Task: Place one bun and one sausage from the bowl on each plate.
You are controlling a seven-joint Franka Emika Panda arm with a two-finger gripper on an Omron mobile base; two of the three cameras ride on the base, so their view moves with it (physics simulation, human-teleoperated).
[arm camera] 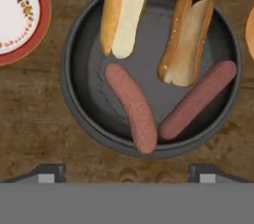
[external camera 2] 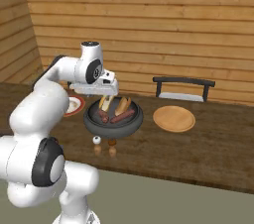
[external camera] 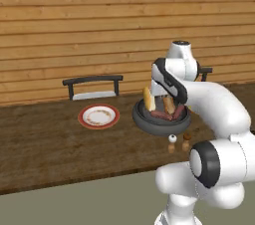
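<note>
The counter, dark wood, runs across the room w/ a plank wall behind; everything for the task is carried on it. Two chairs are tucked at its far side.

The bowl, wide, dark and thick-rimmed, is set mid-counter and is the largest item. Nothing has been taken out yet, judging by contents: 2 buns and 2 sausages are held inside. The left bun is leaned on the rim w/ one end poking past it; the right bun lies split-side up on the bowl floor. The left sausage and right sausage are angled so their near ends nearly meet, close to the near rim.

A white plate w/ red-brown rim is placed beside the bowl on one side, near but apart. On the other side a round tan wooden plate is seen, also bare. Both flank the bowl, presumably so each transfer is short.

The tool is hung above the bowl, pointed down, jaws spread wide w/ nothing between them; the tips are seen at the bowl's near edge. It is judged to be lined up for a first pick, prob. a sausage.

Smallest: salt & pepper shakers are stood just in front of the bowl, to be avoided on descent.
</note>
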